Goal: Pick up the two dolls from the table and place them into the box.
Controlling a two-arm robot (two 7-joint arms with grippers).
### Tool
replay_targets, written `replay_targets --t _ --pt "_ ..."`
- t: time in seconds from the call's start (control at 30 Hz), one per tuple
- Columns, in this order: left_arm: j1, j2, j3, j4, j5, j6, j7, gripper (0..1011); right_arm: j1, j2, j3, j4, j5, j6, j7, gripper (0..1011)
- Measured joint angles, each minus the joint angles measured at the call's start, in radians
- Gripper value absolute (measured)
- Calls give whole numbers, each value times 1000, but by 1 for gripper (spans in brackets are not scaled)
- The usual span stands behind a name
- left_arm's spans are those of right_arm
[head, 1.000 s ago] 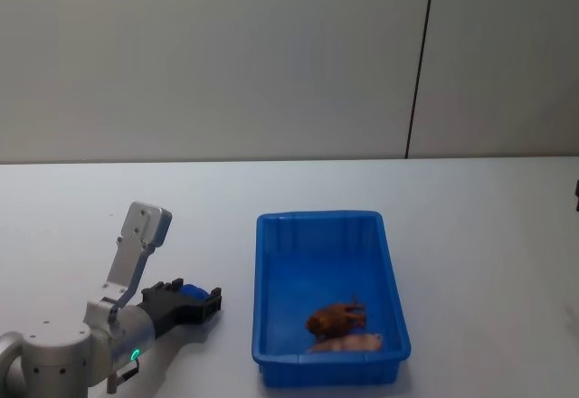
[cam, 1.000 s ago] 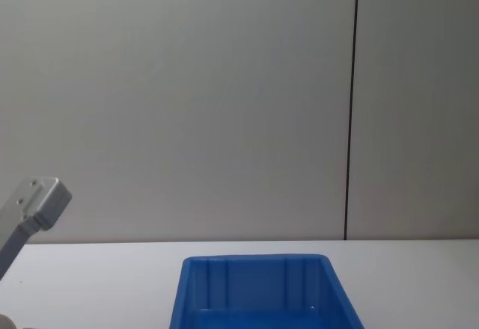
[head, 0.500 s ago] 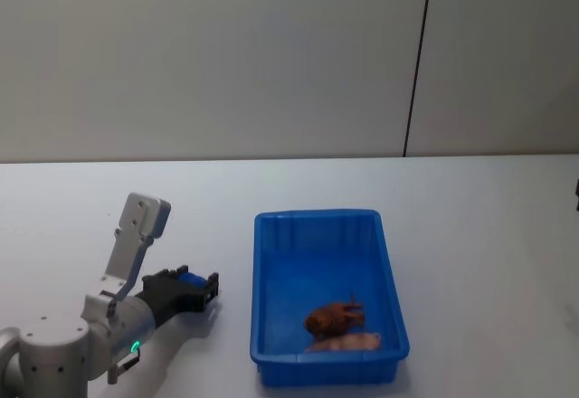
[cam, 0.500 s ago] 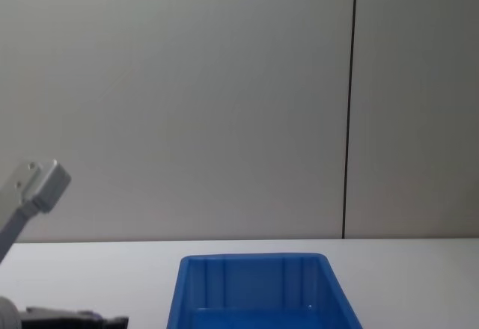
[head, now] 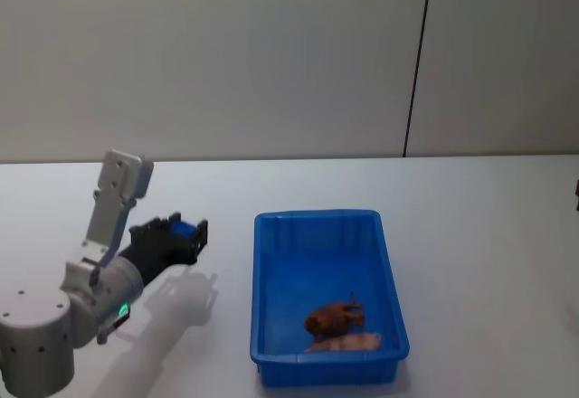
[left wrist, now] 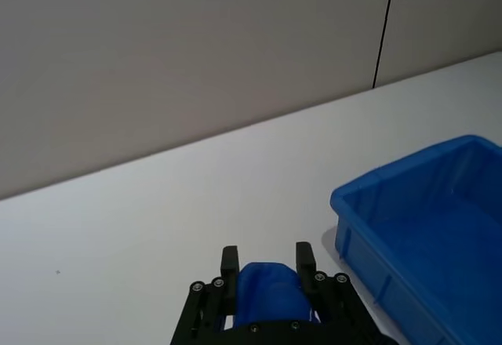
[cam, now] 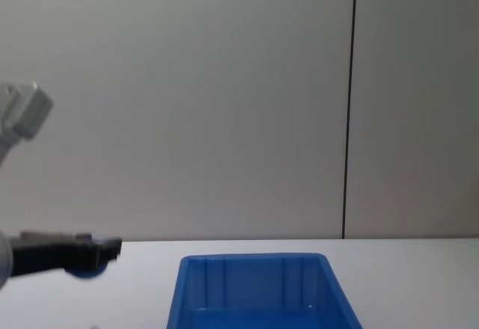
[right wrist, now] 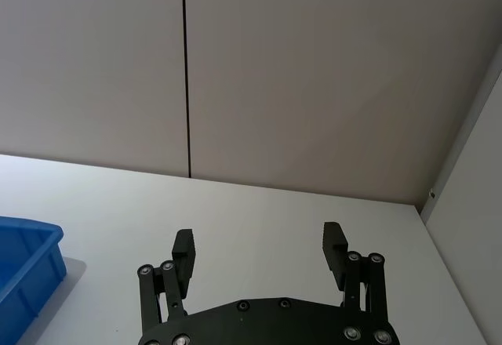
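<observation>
Since the brown doll [head: 335, 318] and pink doll [head: 348, 343] lie in the blue bin [head: 258, 289], raise your left gripper [left wrist: 267, 253] gently. Its jaws hug a small blue thing [left wrist: 267, 290]. The right gripper [right wrist: 260, 245] has its jaws wide apart and empty.

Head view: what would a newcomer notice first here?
The bright blue box on the white table stands out, with the brown doll and the pale pink doll lying together at its near end. Left of the box, the left gripper hangs above the table, something blue between its fingers.
</observation>
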Motion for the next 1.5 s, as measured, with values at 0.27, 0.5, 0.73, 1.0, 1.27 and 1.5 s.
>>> replay_targets --t 0.27,0.5,0.73,1.0,1.27,1.5 --pt "-16 10 -19 -57 3 -43 -27 404 0 0 0 0 0 0 0 1001" --pt "-41 5 -24 -71 -3 -67 -81 361 0 0 0 0 0 0 0 1001" --pt "-76 -15 -20 -55 -20 -87 -173 325 0 0 0 0 0 0 0 1001" --pt "-114 -44 -4 -5 -37 -94 -281 271 0 0 0 0 0 0 0 1001" --pt "-183 -98 28 130 -43 -99 -425 233 0 0 0 0 0 0 0 1001" --pt "-252 -151 57 290 -27 -123 -511 196 0 0 0 0 0 0 0 1001"
